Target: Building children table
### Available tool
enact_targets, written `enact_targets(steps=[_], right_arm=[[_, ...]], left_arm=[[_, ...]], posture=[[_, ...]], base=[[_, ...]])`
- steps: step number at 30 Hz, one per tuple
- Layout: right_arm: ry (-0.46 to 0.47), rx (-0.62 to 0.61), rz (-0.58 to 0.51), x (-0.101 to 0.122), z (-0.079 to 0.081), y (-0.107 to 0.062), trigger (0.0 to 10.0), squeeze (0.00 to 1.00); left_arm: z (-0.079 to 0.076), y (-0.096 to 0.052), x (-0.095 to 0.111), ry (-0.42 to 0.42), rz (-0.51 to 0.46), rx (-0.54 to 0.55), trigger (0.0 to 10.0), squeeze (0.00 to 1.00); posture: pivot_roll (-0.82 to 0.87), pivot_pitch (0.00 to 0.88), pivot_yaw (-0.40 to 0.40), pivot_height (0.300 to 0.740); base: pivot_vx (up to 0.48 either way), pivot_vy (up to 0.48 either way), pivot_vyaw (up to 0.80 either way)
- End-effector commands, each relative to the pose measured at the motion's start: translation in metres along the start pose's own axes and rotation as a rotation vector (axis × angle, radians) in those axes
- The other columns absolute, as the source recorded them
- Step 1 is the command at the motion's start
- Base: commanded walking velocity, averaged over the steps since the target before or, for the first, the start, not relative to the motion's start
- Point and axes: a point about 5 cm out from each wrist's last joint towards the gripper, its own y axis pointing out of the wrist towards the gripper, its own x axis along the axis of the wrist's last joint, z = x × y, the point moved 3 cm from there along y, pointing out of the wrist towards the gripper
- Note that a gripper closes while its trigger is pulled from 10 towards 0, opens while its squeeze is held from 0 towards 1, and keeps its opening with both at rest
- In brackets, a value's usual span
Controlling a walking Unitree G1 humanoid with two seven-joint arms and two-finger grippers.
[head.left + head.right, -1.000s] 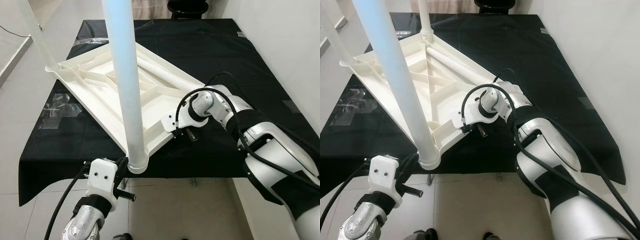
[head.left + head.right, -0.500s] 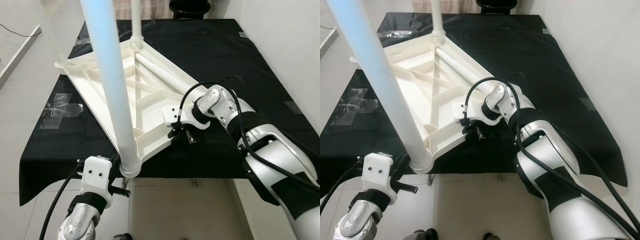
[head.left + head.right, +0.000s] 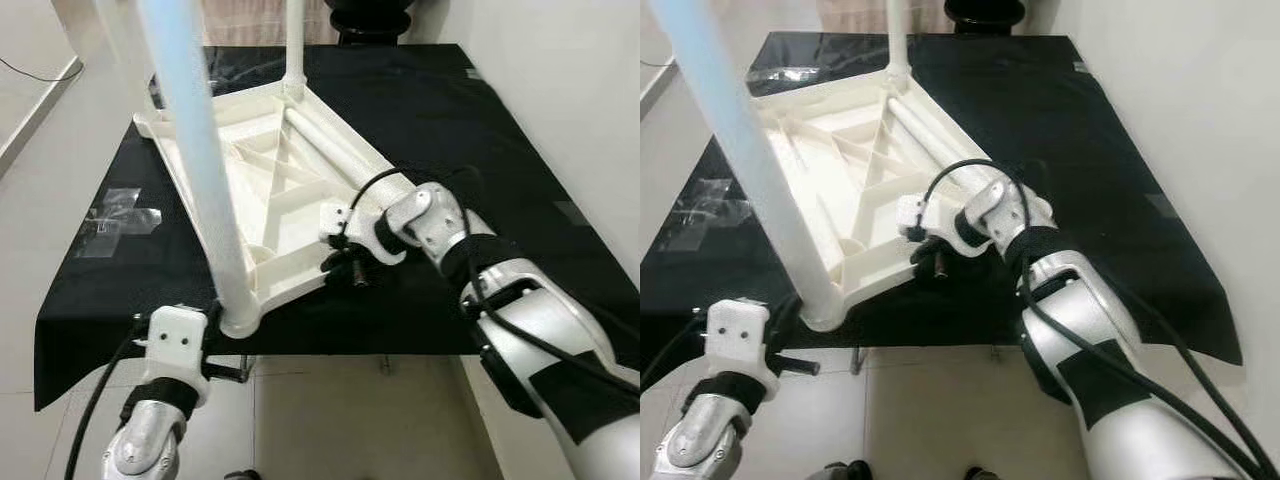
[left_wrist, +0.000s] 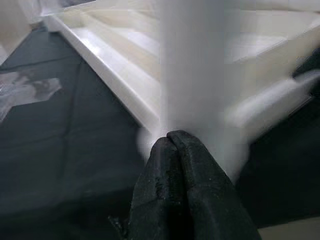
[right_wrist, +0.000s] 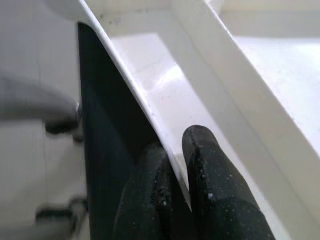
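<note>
Upside down, the white plastic children table top (image 3: pixel 265 180) lies on the black-covered counter (image 3: pixel 480 130), ribbed underside up, one corner hanging past the counter's near edge. White leg (image 3: pixel 195 150) stands upright in the socket at that near corner, rising out of frame. Second leg (image 3: pixel 294 45) stands in the far corner socket; a third stands in the left corner socket; a fourth leg (image 3: pixel 335 150) lies loose inside the top along its right rim.

Left claw (image 3: pixel 222 322) sits just below the near corner, at the base of the upright leg. In the left wrist view its fingers (image 4: pixel 185 200) are pressed together, tips touching the leg base, gripping nothing.

Right claw (image 3: pixel 925 252) is at the top's near right rim. Right wrist view shows its two fingers (image 5: pixel 210 180) clenched on the thin rim edge (image 5: pixel 145 115), one finger inside the top, the other outside over the black cloth.

Clear tape patch (image 3: pixel 115 210) is stuck on the cloth left of the top. Pale tiled floor (image 3: pixel 350 420) below the counter.
</note>
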Motion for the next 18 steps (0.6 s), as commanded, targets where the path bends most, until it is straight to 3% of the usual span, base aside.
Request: enact_targets(steps=[1,5,9,12,14,15,18], right_arm=[[0.103,-0.073,-0.190,0.025,0.001,0.015,0.0,0.00],[0.178,-0.133,-0.252,0.036,-0.001,0.020,0.0,0.00],[0.180,-0.118,-0.287,0.044,0.003,0.025,0.0,0.00],[0.105,-0.021,-0.442,0.079,0.029,0.042,0.1,0.00],[0.092,-0.010,-0.469,0.086,0.034,0.046,0.1,0.00],[0.073,0.004,-0.497,0.094,0.040,0.049,10.0,0.00],[0.060,0.009,-0.530,0.102,0.045,0.051,10.0,0.00]], left_arm=[[-0.020,0.000,-0.007,-0.020,0.029,-0.095,10.0,0.00],[-0.011,-0.001,-0.007,0.000,0.031,-0.049,10.0,0.00],[-0.009,-0.002,-0.008,0.003,0.034,-0.038,10.0,0.00],[-0.008,-0.001,-0.010,0.008,0.038,-0.029,10.0,0.00],[-0.009,-0.001,-0.010,0.009,0.038,-0.030,10.0,0.00],[-0.009,0.000,-0.010,0.010,0.038,-0.032,10.0,0.00],[-0.009,0.001,-0.010,0.012,0.037,-0.033,10.0,0.00]], posture=[[0.07,0.222,-0.044,0.740],[0.08,0.221,-0.047,0.740],[0.08,0.219,-0.047,0.740],[0.07,0.215,-0.043,0.740],[0.07,0.215,-0.043,0.740],[0.07,0.212,-0.040,0.740],[0.07,0.212,-0.040,0.740]], base=[[0.000,0.000,0.00],[0.000,0.000,0.00],[0.000,0.000,0.00],[0.000,0.000,0.00],[0.000,0.000,0.00],[0.000,0.000,0.00],[0.000,0.000,0.00]])
